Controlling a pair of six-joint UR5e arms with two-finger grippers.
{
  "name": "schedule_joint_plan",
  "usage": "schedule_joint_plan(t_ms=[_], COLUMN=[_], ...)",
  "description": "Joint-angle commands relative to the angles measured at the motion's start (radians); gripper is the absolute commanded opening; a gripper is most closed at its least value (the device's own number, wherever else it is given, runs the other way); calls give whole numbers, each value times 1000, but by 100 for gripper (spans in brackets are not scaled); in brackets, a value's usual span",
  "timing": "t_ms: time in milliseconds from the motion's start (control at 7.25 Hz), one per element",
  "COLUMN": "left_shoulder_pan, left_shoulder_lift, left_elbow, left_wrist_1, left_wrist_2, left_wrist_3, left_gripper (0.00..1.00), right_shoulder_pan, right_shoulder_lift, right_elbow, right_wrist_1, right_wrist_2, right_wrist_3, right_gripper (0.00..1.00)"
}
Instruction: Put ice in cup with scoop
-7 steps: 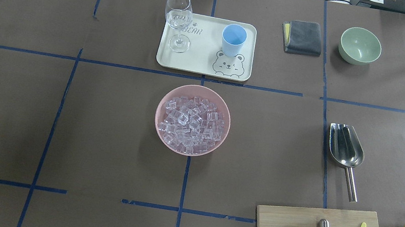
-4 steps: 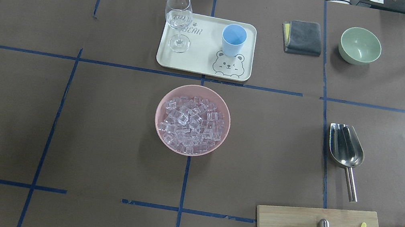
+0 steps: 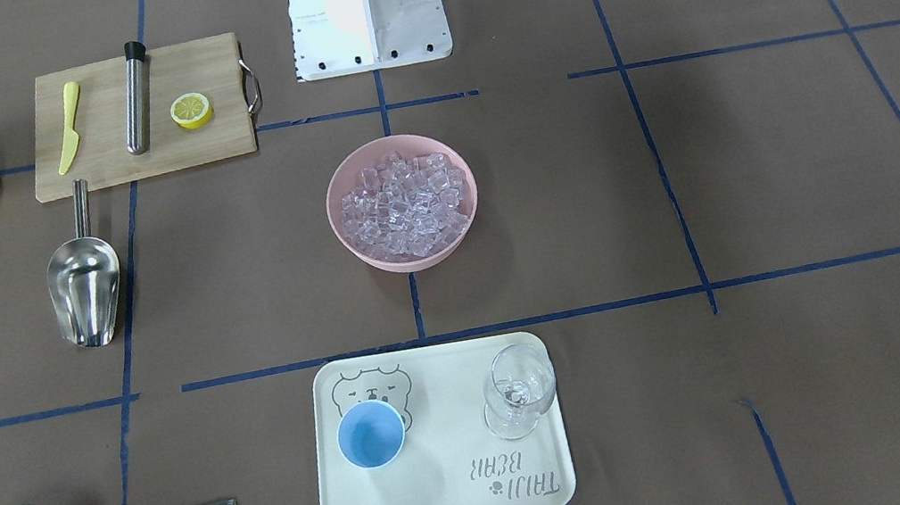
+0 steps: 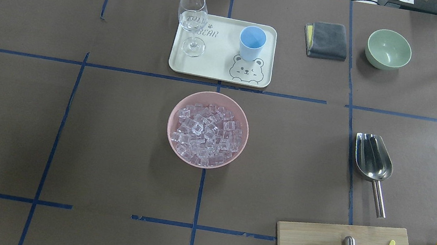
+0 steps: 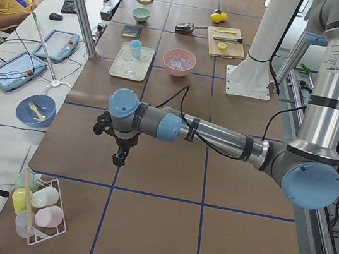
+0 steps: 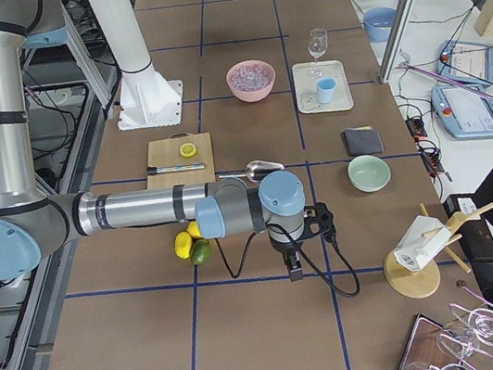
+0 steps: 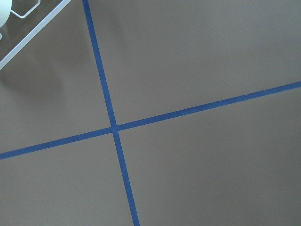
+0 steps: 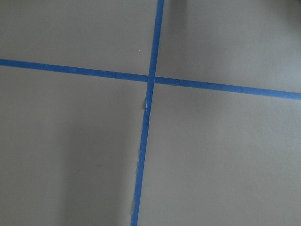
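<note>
**Scoop untouched, both arms out at the far ends**

The ice [image 4: 205, 136] is all piled in the pink bowl [image 4: 169, 123], mid surface [image 4: 109, 144]. The cup [image 4: 251, 42] stands upright on the right part of the cream tray [image 4: 214, 62], on the far side of the bowl from the robot, w/ a wine glass [image 4: 193, 17] on the tray's left part. The cup's inside shows plain blue.

The scoop [image 4: 372, 162] lies flat on the surface, well off to the robot's right of the bowl. Its handle points back toward the robot and ends just short of the cutting board [image 4: 375, 239], not touching it.

The left tool [image 5: 119, 156] hangs pointing down over bare surface at the left end. The right tool [image 6: 294, 267] does the same at the right end. Both show only in the side cams, so I can't tell if they're wide or narrow. The wrist cams show only tape crosses, plus a corner of the white rack in the left one.
</note>
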State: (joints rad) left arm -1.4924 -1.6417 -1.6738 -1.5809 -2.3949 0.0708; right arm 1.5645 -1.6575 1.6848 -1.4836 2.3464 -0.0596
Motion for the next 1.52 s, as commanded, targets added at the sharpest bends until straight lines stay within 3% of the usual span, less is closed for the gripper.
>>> schedule_joint_plan(t_ms=[0, 276, 690, 1241, 1379], left_shoulder_pan=[1, 3, 17, 360, 407], left_shoulder_lift=[-20, -21, -32, -56, -97], left_elbow=[6, 25, 51, 51, 52], left_wrist_1=[-112, -407, -458, -862, -872], left_wrist_2=[-9, 0, -10, 2, 2], left_wrist_3=[-2, -9, -60, -192, -189], left_gripper=[100, 100, 100, 100, 100], right_shoulder_pan=[-17, -21, -27, -78, -81], right_shoulder_lift=[37, 67, 68, 68, 68], right_elbow=[30, 18, 13, 32, 32], right_wrist_1=[0, -3, 36, 95, 107], right_wrist_2=[-1, 1, 2, 7, 7], right_wrist_3=[7, 27, 57, 100, 121], right_gripper=[100, 100, 100, 100, 100])
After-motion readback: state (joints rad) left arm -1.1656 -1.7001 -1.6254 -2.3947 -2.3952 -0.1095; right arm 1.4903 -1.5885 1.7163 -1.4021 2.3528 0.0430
